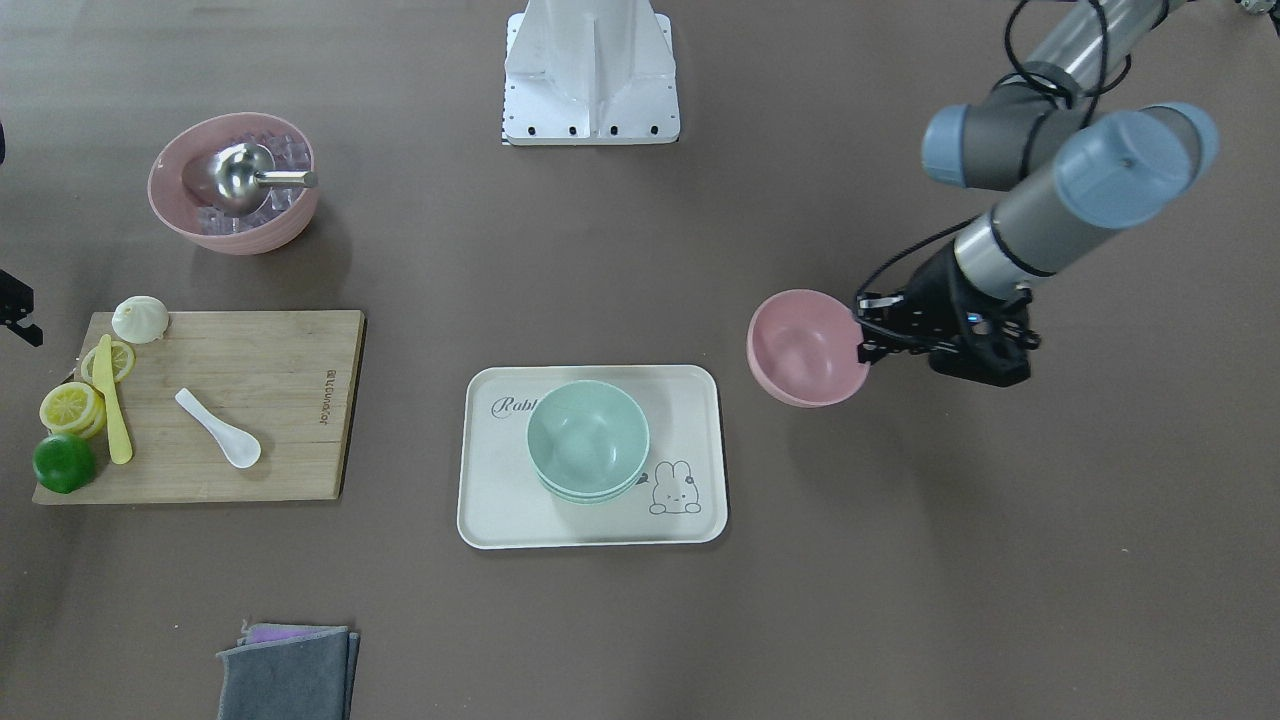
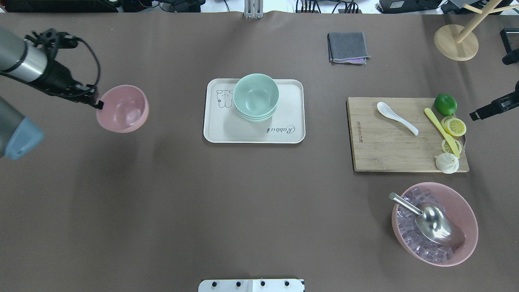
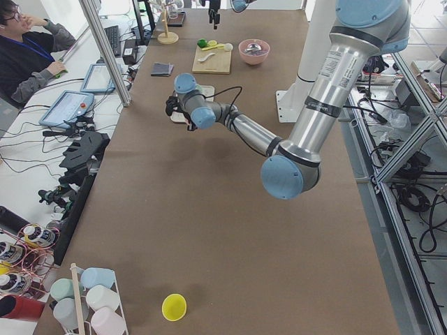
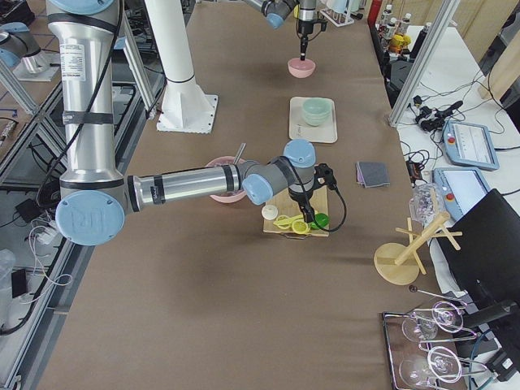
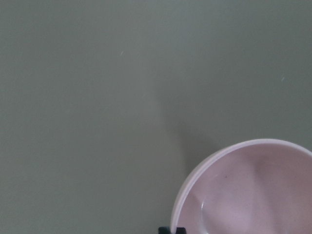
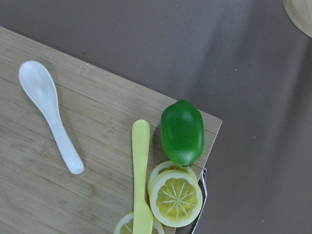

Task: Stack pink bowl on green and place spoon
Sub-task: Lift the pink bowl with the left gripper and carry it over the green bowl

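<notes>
The small pink bowl is at the table's left end, and my left gripper is shut on its rim. The left wrist view shows the bowl's inside over bare table. A stack of green bowls sits on the white rabbit tray at the centre. The white spoon lies on the wooden cutting board. My right gripper hovers off the board's lime corner; it is open.
The board also holds a lime, lemon slices, a yellow knife and a bun. A large pink bowl of ice with a metal scoop stands nearer the robot. A grey cloth and a wooden stand lie at the far side.
</notes>
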You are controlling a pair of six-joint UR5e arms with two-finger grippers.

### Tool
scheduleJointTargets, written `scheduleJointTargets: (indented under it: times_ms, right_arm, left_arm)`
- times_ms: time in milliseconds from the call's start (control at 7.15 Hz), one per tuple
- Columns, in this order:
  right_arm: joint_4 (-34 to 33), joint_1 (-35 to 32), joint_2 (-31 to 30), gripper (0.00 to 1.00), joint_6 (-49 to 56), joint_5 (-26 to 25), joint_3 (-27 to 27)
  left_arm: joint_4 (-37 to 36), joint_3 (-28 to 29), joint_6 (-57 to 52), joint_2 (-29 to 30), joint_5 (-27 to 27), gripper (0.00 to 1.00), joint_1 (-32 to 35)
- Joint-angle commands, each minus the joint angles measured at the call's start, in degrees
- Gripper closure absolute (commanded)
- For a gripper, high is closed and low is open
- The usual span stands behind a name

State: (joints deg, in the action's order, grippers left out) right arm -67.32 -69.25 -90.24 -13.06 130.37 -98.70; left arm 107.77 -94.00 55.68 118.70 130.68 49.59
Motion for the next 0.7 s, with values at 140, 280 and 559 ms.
scheduleJointTargets:
  times_ms: [140,280,559]
  right_arm:
    - [0.0,0.2,0.1,0.0,0.0,0.0,0.0]
    - [0.0,0.2,0.1,0.0,0.0,0.0,0.0]
    - [0.0,0.2,0.1,0.0,0.0,0.0,0.0]
  left_arm:
    - [-9.8,4.3,8.9,15.6,-4.8,1.0,-6.1]
    - [-9.8,8.6,9.5,19.3,-7.2,1.0,-6.2]
    - [-9.6,13.8,9.5,23.1,-9.3,1.0,-6.2]
